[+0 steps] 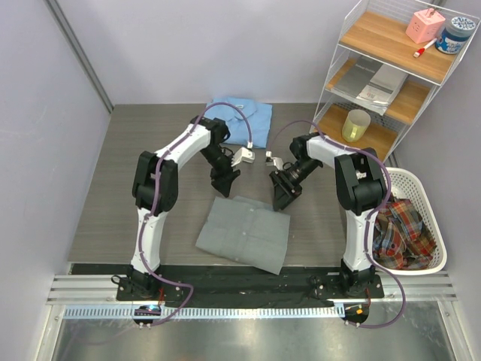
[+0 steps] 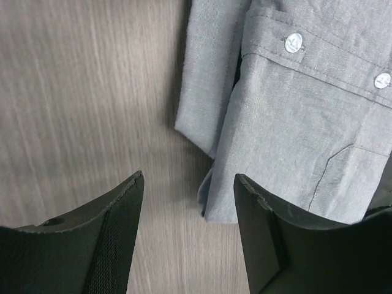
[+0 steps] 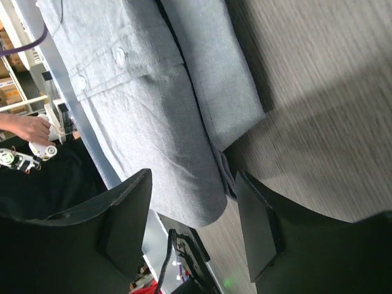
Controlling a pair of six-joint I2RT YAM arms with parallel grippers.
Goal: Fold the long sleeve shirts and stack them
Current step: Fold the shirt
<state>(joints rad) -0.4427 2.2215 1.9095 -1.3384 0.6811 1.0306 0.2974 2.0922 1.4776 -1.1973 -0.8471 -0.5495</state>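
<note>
The grey shirt (image 1: 246, 232) lies folded into a rectangle on the table's near middle. It also shows in the left wrist view (image 2: 294, 116) with its buttons up, and in the right wrist view (image 3: 159, 110). The light blue shirt (image 1: 245, 119) lies folded at the table's far edge. My left gripper (image 1: 223, 183) is open and empty just above the grey shirt's far left corner (image 2: 188, 177). My right gripper (image 1: 283, 197) is open and empty over the grey shirt's far right corner (image 3: 193, 174).
A white wire shelf (image 1: 383, 75) with a yellow cup (image 1: 355, 125) stands at the back right. A white basket (image 1: 413, 226) holding plaid clothes sits right of the right arm. Walls close off the left and back.
</note>
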